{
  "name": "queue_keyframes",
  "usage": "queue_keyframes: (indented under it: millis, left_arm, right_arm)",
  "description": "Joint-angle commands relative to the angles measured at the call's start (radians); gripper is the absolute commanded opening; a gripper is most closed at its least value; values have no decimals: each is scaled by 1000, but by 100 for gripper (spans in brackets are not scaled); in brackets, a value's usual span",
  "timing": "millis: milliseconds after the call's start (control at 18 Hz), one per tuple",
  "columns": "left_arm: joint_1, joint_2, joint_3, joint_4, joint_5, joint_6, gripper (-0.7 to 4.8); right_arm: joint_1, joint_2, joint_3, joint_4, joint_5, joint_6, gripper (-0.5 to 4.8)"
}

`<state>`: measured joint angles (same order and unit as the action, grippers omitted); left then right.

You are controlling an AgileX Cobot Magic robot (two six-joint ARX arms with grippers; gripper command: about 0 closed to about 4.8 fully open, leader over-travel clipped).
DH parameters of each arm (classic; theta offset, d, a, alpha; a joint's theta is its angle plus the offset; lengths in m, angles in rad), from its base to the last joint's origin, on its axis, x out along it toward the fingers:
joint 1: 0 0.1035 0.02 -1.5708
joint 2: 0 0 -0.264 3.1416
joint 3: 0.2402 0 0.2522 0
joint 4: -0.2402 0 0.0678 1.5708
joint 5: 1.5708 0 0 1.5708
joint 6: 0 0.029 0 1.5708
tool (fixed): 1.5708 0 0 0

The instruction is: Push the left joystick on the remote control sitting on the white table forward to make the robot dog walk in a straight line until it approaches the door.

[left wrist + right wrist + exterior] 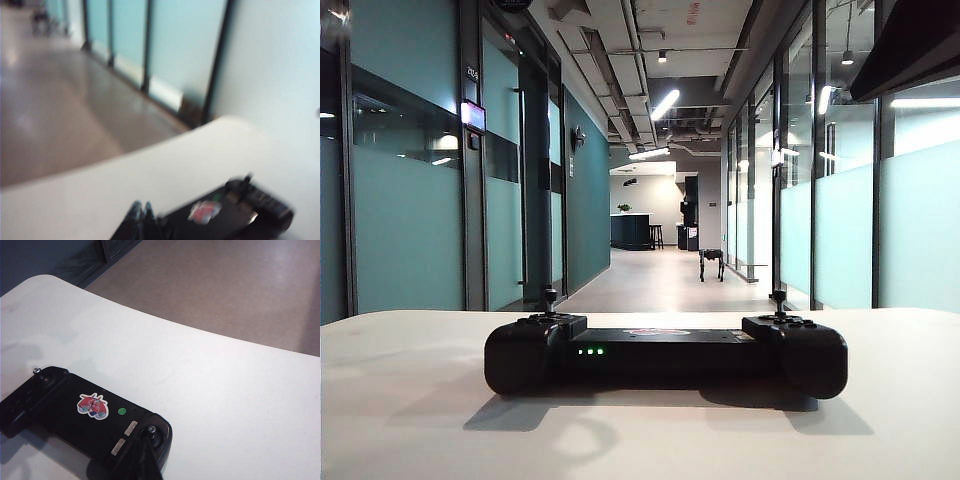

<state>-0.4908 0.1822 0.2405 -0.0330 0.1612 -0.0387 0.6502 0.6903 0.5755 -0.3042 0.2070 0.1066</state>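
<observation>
The remote control (665, 352) lies flat on the near middle of the white surface (410, 400), its green lights facing the exterior camera. The left joystick (550, 299) stands upright on the left end, and nothing touches it. Far down the corridor, right of centre, the robot dog (711, 263) stands small and dark on the floor, well apart from the glass walls on either side.

Only the right arm shows in the exterior view. In the left wrist view — badly blurred — the left gripper (141, 220) is a dark tip at the frame's edge, near the controller; its jaws are closed. The right gripper (142, 462) appears closed to a narrow point with nothing held, hovering well above the table; it does not touch the controller.

Judged risks:
- If the closed right gripper comes down close to the right stick, a nudge there could turn or sidestep the dog instead of sending it straight.
- A push on the left joystick that lands off-centre would slip off the small cap, or tilt it sideways — the dog would then veer toward a glass wall.
- The controller rests loose on a smooth surface, so a forward push could slide the whole handset rather than deflect the stick.
- The dog is far away and hard to read; holding the stick too long could run it into the door.
</observation>
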Motion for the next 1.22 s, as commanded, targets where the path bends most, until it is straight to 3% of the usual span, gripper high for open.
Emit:
queue_keyframes:
  millis: [55,332,665,887,1219]
  left_arm:
    - [0,0,3,37,13,5,-6]
    - [8,-27,-14,50,-178,71,-6]
    - [272,-178,-89,58,-52,49,-6]
    - [359,-178,-157,71,-51,48,-6]
    - [414,-178,-233,86,-52,65,-6]
  right_arm:
    - [0,-3,4,20,1,-4,-5]
    - [0,-3,4,17,1,-4,-5]
    - [1,-3,4,17,0,-4,-5]
    - [0,-3,3,17,0,-4,-5]
    - [0,-3,2,17,1,-4,-5]
